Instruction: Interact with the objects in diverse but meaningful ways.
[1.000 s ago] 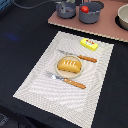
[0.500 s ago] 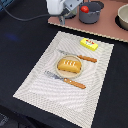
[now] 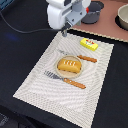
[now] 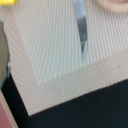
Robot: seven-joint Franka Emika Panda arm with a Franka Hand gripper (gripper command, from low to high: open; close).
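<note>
Pincer (image 3: 65, 31) positioned above the far corner of the placemat (image 3: 40, 80).
Its opening cannot be told; the bread loaf (image 3: 69, 64) is seen on the tan plate (image 3: 59, 72), between orange-handled cutlery (image 3: 75, 83).

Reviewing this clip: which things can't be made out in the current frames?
- Gripper: exterior view, the fingers are small and blurred; open or shut unclear.
- Pot: exterior view, partly behind the arm.
- Bowl: exterior view, cut by the edge.
- Plate: wrist view, cut by the edge, blurred.
</note>
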